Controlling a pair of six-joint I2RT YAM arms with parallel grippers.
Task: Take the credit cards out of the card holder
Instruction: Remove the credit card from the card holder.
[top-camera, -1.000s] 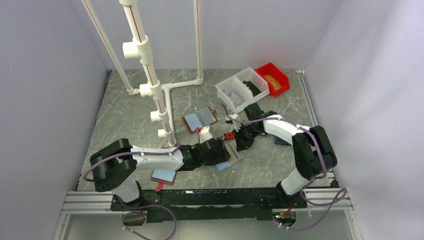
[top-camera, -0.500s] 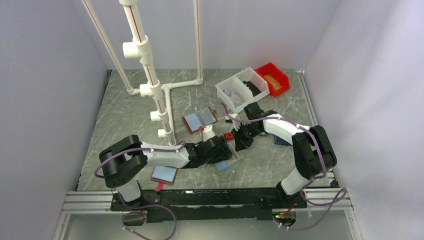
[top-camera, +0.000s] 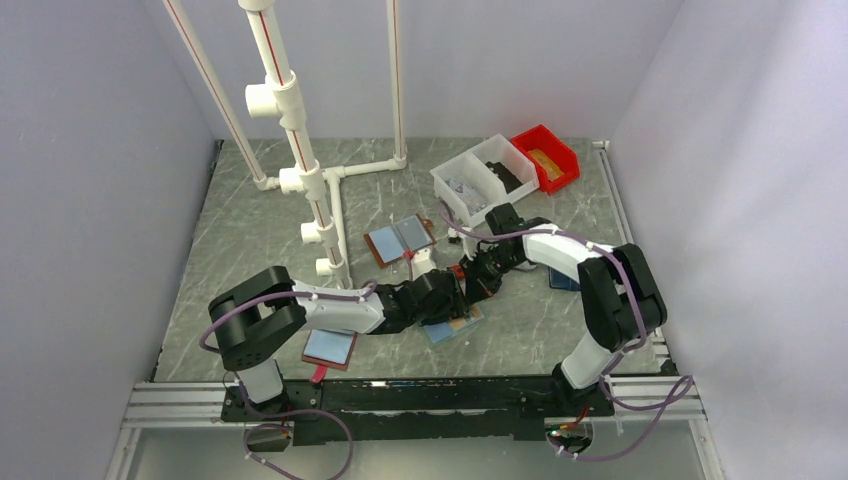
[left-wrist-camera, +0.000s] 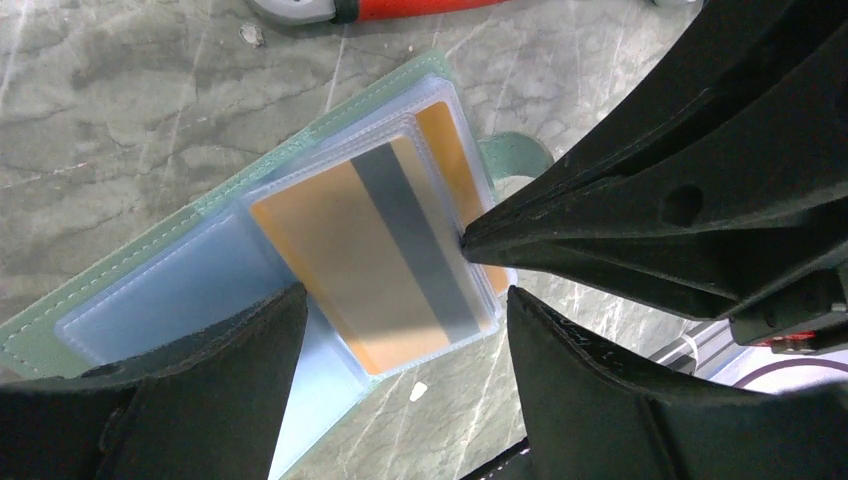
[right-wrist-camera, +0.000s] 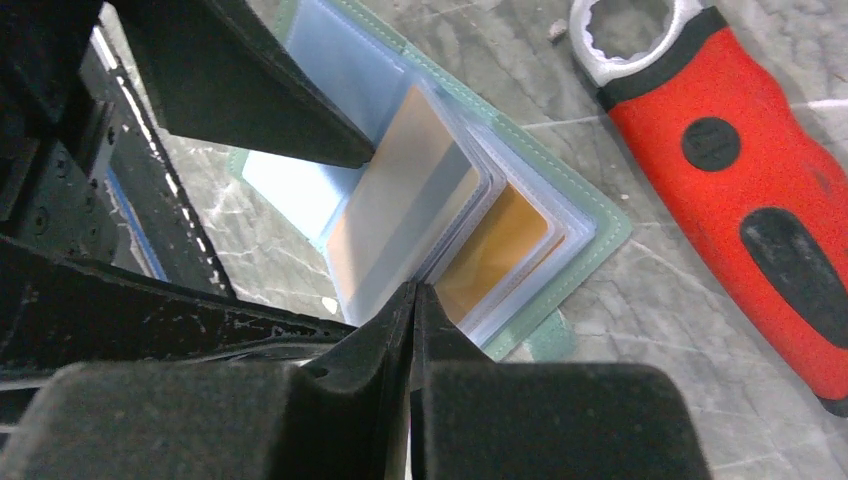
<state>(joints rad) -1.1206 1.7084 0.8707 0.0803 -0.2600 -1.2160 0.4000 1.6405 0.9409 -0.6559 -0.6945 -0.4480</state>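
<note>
Arms hiding much of mint-edged blue-grey card holder (left-wrist-camera: 170, 300) from above. L gripper (left-wrist-camera: 400, 300), wide, reaching further than before; R gripper (right-wrist-camera: 413, 292) closed at tan striped card (left-wrist-camera: 340, 250).

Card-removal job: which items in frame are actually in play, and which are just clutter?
In play:
- card holder
- credit cards in its sleeves
- left gripper, open, astride the holder
- right gripper, shut, tips at a card edge

Clutter:
- red-handled wrench
- brown-edged folder
- maroon-edged folder
- white bins
- red bin
- PVC pipe frame
</note>
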